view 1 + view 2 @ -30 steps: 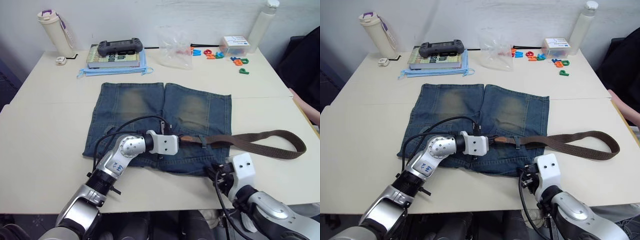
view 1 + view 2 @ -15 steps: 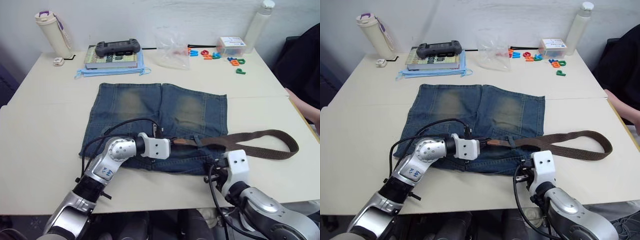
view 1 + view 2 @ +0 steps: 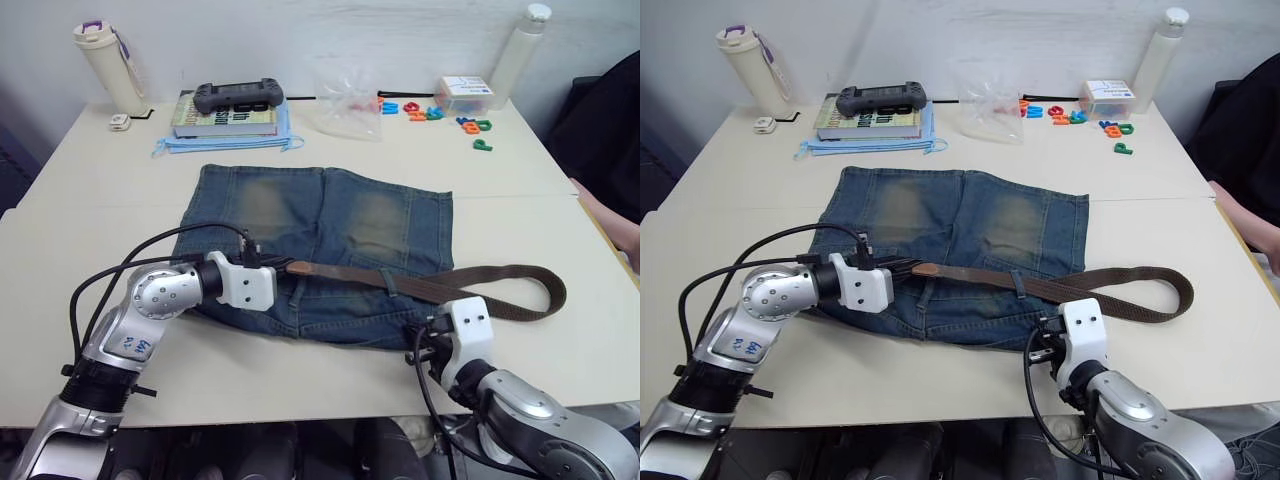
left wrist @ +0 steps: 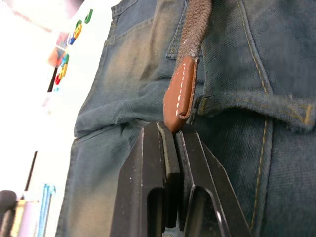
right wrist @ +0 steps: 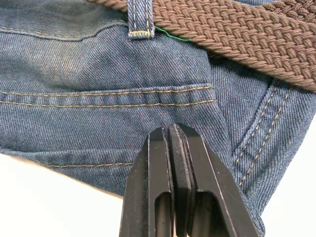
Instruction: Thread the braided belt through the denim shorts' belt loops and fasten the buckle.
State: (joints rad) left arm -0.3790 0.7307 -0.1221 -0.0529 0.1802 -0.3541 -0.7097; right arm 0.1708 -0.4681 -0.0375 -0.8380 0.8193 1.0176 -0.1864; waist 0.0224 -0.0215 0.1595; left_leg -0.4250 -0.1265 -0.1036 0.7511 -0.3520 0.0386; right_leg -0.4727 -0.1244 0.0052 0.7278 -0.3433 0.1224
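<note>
Left gripper (image 4: 173,129) clamped on the tan tip (image 4: 179,94) of the belt (image 3: 420,285), fingers pinched together with the leather caught between them. Just beyond the fingertips, shorts (image 3: 330,240) spread flat on the table (image 3: 90,200), waistband toward the robot, legs away. From that gripper, belt running away toward the right gripper's side, lying across the denim below the 2 faded patches, passing under 1 loop (image 3: 389,281) partway along. Past the shorts' right edge, belt curving round in a flat loop on the bare table and doubling back toward the waistband. Buckle not made out.

Right gripper (image 5: 172,131) closed with its 2 fingers pressed tight; cannot tell whether a fold of denim sits between them. Tips resting at the hem edge of the shorts, by the corner nearest the robot. Just ahead of the tips, stitched pocket seams; farther ahead, the same loop (image 5: 139,19) with the braided strap passing under it.

Far beyond both grippers, along the table's back edge: thermos (image 3: 103,63) out past the left gripper, a game controller (image 3: 238,95) on a book (image 3: 225,118), a clear bag (image 3: 345,100), coloured letters (image 3: 478,124), a small box (image 3: 463,92) and a white bottle (image 3: 520,55) out past the right gripper.
</note>
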